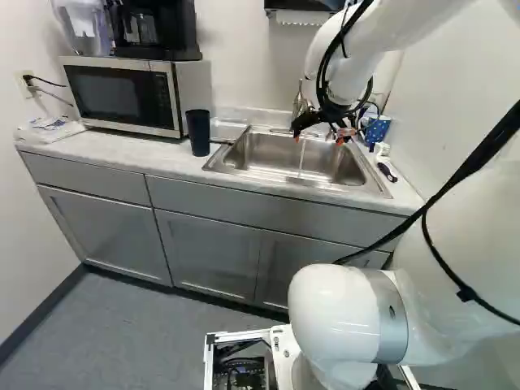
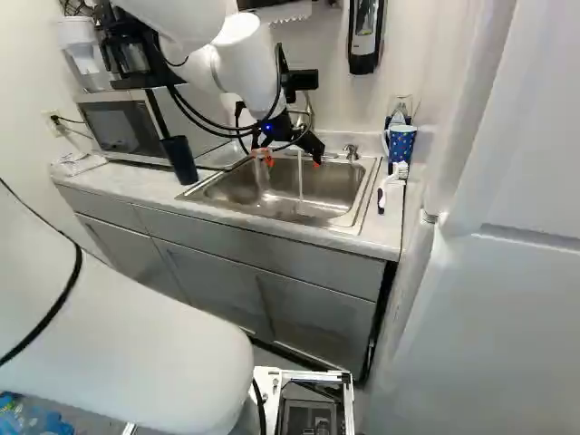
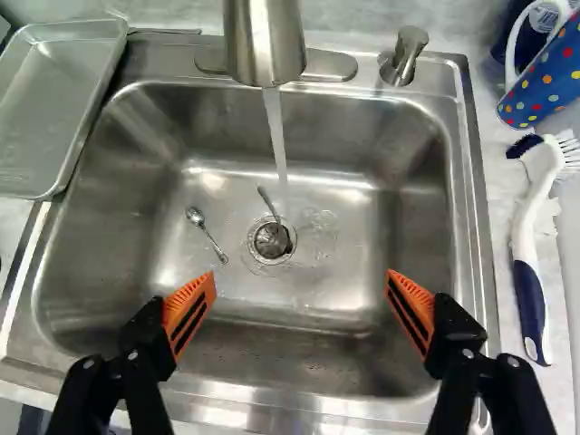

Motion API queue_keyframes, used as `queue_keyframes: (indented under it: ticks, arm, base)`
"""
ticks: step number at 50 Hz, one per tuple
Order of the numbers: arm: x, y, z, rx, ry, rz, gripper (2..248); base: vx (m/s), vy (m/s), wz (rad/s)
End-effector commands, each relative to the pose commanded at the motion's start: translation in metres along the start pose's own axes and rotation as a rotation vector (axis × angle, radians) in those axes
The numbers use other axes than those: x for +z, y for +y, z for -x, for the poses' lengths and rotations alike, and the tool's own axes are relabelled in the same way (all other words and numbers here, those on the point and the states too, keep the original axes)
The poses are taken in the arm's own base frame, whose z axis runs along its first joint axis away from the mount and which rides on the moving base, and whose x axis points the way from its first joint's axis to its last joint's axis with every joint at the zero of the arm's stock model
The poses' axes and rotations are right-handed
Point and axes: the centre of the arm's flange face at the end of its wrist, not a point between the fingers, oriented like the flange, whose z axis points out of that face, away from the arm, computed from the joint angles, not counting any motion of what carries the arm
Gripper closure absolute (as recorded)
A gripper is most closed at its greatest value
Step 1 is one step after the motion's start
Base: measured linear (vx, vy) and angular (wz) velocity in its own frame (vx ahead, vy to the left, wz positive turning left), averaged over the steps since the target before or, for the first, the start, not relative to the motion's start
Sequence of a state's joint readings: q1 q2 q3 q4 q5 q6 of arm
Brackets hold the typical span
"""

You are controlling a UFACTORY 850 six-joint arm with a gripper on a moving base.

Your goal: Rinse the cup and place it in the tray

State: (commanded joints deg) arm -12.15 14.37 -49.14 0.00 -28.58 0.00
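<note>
Dark cup (image 1: 197, 132) upright on the counter (image 1: 166, 157), upper left of the left base view, dotted blue cup (image 2: 401, 143), upper right of the right base view, tray (image 3: 54, 100) beside the sink (image 3: 245, 358), gripper (image 1: 318, 140) spread wide, grasping nothing, over the sink, water (image 3: 275, 122) running, a spoon (image 3: 207, 234) near the drain (image 3: 272, 241).

Above the sink (image 1: 260, 152) hangs the claw (image 1: 318, 138), with a microwave (image 1: 118, 93) on the counter (image 1: 122, 146).

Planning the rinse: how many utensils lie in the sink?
2: a spoon beside the drain, and a utensil with one end over the drain. The drain could hide more.
</note>
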Motion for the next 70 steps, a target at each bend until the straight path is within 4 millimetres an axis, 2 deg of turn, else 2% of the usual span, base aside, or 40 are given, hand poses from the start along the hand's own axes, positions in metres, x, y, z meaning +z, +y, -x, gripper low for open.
queue_keyframes:
  ticks: [9, 17, 70]
  arm:
    - [0.000, -0.003, 0.001, -0.006, 0.000, -0.004, 3]
    - [-0.002, -0.013, 0.003, -0.026, 0.001, -0.018, 3]
    - [0.007, -0.104, -0.012, -0.201, -0.009, -0.139, 3]
  base:
    - [0.000, 0.000, 0.000]
    - [0.000, 0.000, 0.000]
    - [0.000, 0.000, 0.000]
